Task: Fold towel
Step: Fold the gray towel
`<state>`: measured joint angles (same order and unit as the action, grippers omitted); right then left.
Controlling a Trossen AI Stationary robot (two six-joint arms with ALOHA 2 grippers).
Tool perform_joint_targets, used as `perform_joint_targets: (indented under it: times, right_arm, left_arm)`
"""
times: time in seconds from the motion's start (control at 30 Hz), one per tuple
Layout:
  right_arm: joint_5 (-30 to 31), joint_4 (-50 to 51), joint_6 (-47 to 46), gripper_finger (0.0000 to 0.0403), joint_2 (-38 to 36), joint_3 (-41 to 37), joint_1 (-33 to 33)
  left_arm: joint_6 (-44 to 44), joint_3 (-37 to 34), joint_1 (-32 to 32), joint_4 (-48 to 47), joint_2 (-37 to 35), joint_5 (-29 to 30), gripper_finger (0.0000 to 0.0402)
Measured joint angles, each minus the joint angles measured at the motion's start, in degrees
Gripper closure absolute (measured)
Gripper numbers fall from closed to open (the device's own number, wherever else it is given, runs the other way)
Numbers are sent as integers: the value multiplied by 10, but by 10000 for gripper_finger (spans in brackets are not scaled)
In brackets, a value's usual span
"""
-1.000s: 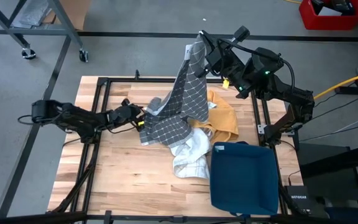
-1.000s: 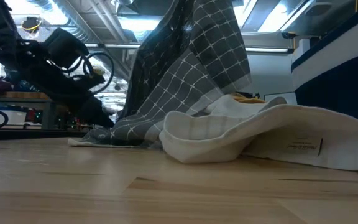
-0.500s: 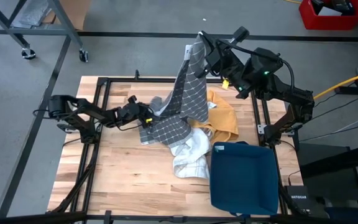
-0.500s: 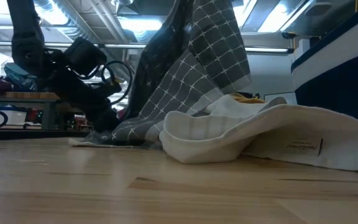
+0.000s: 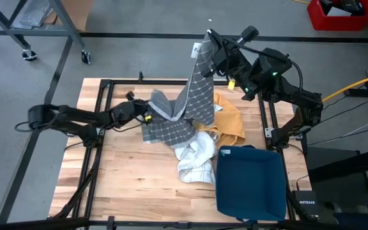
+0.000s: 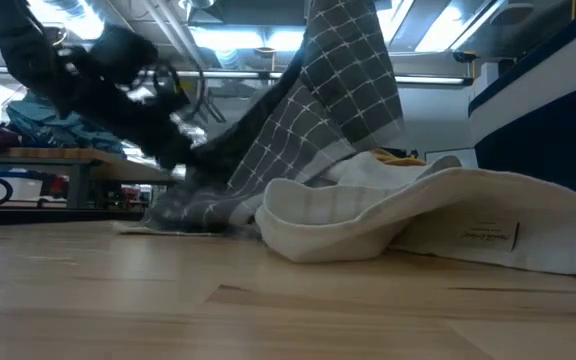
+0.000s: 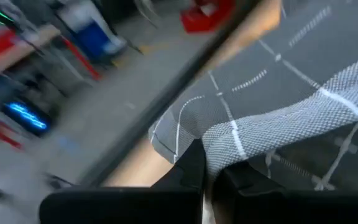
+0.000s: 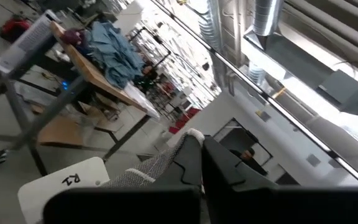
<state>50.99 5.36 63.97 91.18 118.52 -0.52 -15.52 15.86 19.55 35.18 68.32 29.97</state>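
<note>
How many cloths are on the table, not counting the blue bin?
3. The grey checked towel is held up by both grippers, the yellow cloth lies behind it near the right arm, and the white cloth lies in front. More may be hidden underneath.

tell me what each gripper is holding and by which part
Both hold the grey checked towel: right gripper pinches its raised top corner, left gripper an edge near the table.
</note>
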Motion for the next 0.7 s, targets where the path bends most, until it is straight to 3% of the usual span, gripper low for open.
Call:
perform_joint_targets:
  times: [0.2, 0.43, 0.53, 0.7]
  right_arm:
    - [-30, -28, -11, 402, 0, 0, -30]
    - [-124, -28, -99, 402, 0, 0, -36]
    - [-146, -27, -143, 402, 0, 0, -35]
    - [-131, -16, -215, 402, 0, 0, -36]
  left_arm:
    - [-60, 10, 28, 1, -149, 71, 400]
    - [-164, 71, 78, -13, -272, 74, 401]
    - [-214, 106, 90, -62, -311, 74, 401]
    - [-261, 161, 102, -199, -361, 74, 401]
